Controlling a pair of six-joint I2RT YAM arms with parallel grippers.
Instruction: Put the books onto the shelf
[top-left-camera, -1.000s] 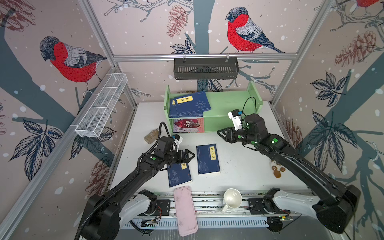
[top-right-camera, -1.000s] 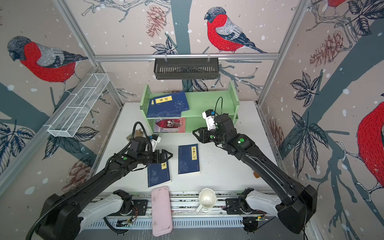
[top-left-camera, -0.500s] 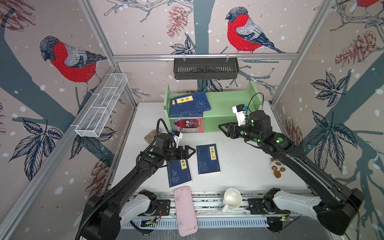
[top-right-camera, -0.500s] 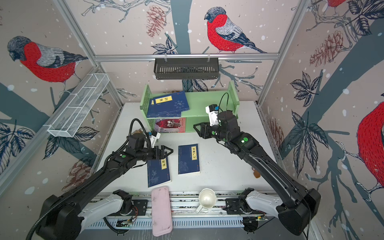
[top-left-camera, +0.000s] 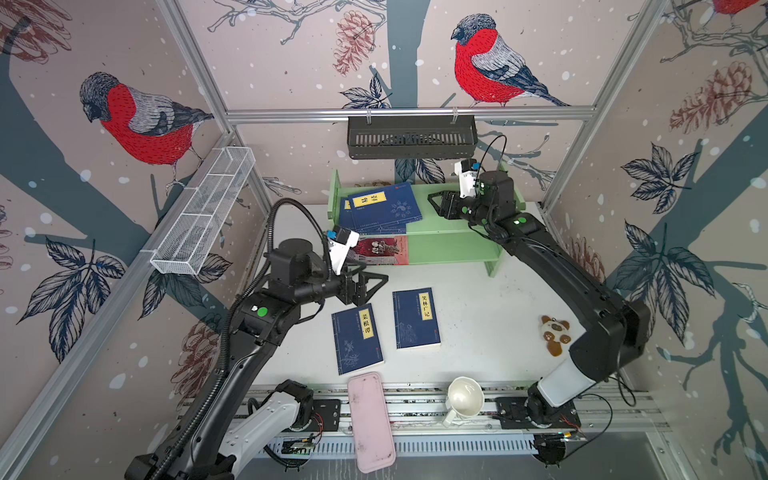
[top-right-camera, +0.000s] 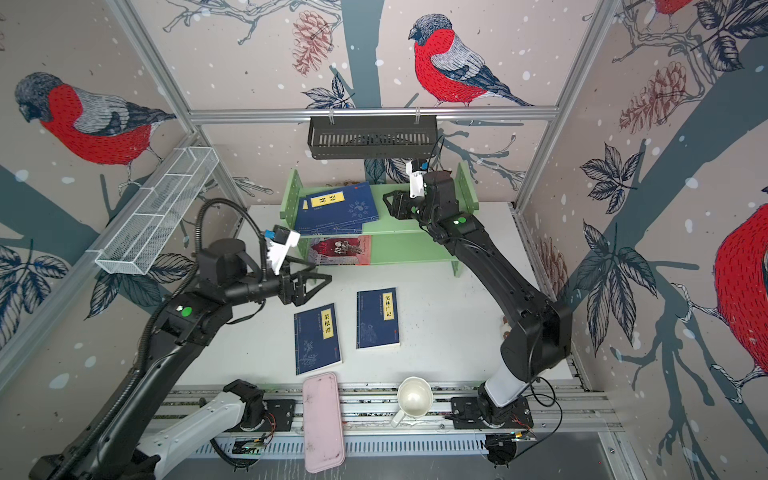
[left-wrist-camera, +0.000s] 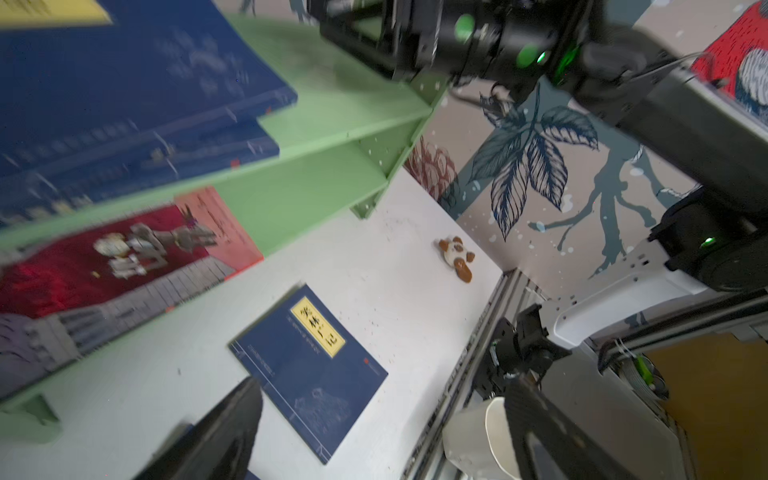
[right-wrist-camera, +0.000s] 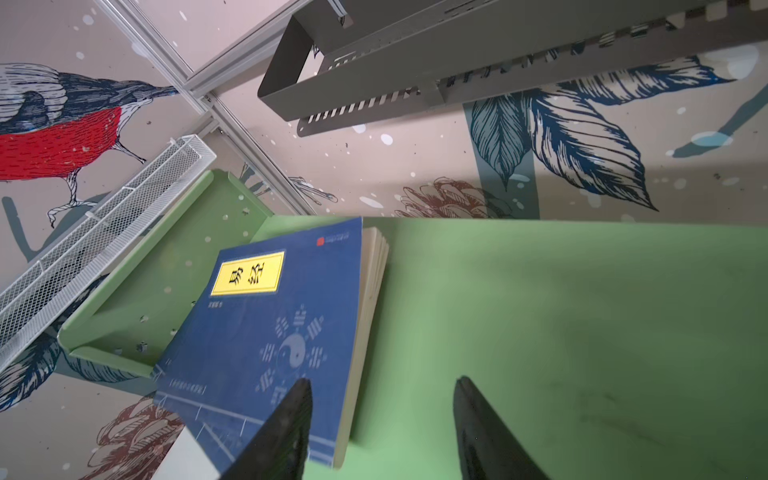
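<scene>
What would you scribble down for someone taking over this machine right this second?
Left tool: open, empty, raised over the table in front of the shelf.
Right tool: open, empty, above the shelf's top tier, beside the stacked navy books.
Done: two navy books lie stacked on the top tier; the red-and-grey book lies on the lower tier.
Left: the navy book nearer the left arm and the navy book nearer the right arm lie flat on the table, side by side, not touching; both must go onto the shelf.
</scene>
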